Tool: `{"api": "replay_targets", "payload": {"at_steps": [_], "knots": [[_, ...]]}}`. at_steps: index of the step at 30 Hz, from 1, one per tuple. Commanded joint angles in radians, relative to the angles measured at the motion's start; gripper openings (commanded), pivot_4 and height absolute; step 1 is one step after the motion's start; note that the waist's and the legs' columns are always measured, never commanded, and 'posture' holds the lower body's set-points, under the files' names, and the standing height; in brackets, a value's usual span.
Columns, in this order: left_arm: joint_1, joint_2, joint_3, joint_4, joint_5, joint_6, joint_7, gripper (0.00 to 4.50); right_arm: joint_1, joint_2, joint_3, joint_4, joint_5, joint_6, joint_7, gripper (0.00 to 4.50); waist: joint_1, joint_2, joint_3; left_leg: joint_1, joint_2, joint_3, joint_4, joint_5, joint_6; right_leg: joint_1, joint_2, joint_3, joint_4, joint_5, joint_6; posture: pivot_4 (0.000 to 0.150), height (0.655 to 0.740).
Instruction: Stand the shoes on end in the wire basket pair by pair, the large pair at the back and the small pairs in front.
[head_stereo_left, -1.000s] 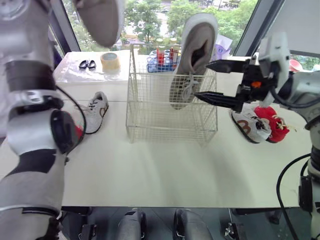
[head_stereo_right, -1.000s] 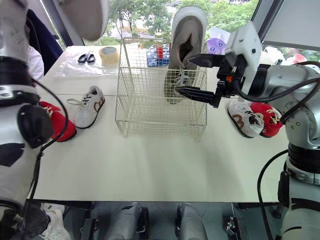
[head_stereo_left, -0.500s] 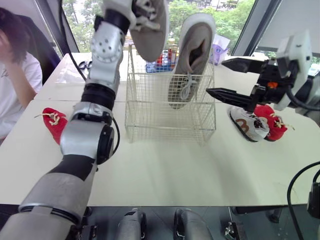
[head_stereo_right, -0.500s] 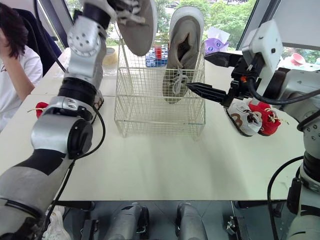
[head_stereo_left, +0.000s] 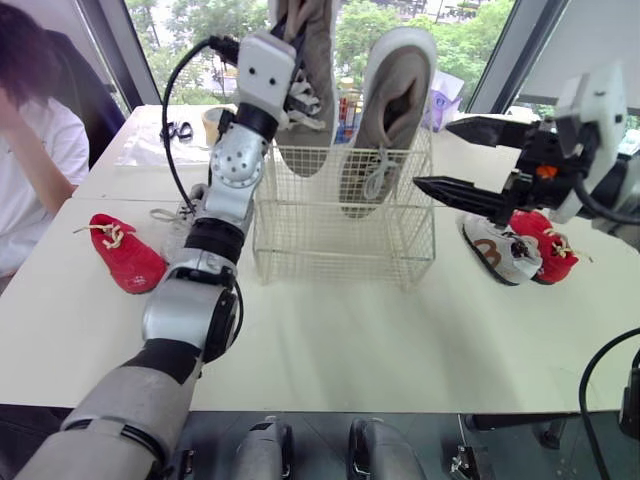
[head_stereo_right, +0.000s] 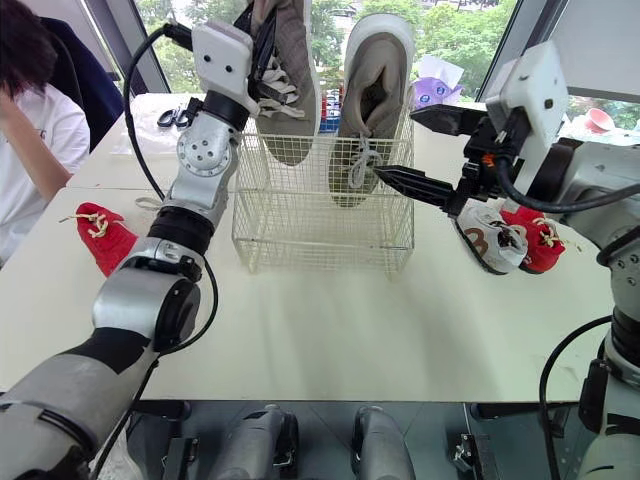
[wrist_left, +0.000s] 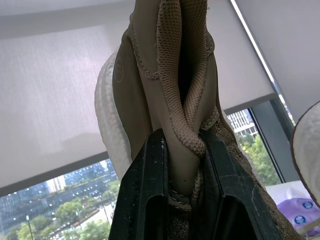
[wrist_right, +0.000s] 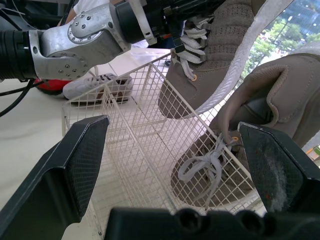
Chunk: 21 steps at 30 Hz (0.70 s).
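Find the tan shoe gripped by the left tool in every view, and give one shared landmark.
Left eye: tan shoe, top, near centre, toe down.
Right eye: shoe, top, left of centre.
Left wrist: shoe pinched in the left tool.
Right wrist: shoe over the wire basket, laces showing.
Landmark: the wire basket.

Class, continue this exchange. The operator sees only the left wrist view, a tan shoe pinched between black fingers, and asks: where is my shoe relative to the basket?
Observer: The tan shoe hangs toe-down over the wire basket's left half, beside its mate standing inside.
Operator: Is the other arm free?
Observer: Yes, the right end effector is open, empty, right of the basket.
Operator: What remains?
Observer: A red shoe and white shoe lie left; a brown-trimmed shoe and second red shoe lie right.
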Motion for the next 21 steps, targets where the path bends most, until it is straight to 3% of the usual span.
{"api": "replay_targets", "payload": {"at_steps": [1,5,13,21], "knots": [[0.087,-0.010,-0.004,-0.188,-0.034,0.136,-0.028,0.25,-0.032,-0.002,0.010,0.014,-0.007,-0.040,0.016,4.50,0.000,0.000,0.000,0.000,0.000,0.000,0.000,0.000,0.000,0.000,0.000,0.000,0.000,0.000,0.000,0.150,0.7400],[0.179,-0.027,0.000,-0.382,-0.071,0.305,-0.041,0.25,-0.043,0.007,0.029,0.039,-0.007,-0.063,0.027,4.50,-0.001,0.000,0.000,0.000,0.000,0.000,0.000,0.000,0.000,0.000,0.000,0.000,0.000,0.000,0.000,0.150,0.7400],[0.347,-0.030,-0.019,-0.761,-0.114,0.604,-0.075,4.30,-0.066,0.031,0.081,0.094,-0.035,-0.112,0.062,4.50,0.002,0.001,-0.001,0.001,0.000,-0.001,0.000,0.000,0.000,0.001,0.000,0.000,0.001,0.000,0.000,0.150,0.7400],[0.413,0.076,0.040,-1.073,-0.221,0.922,-0.151,4.43,-0.049,0.028,0.086,0.118,-0.042,-0.114,0.078,4.50,-0.002,0.001,-0.001,0.001,0.000,-0.001,0.000,0.000,0.000,0.002,0.001,0.000,0.000,0.000,0.000,0.150,0.7400]]}}
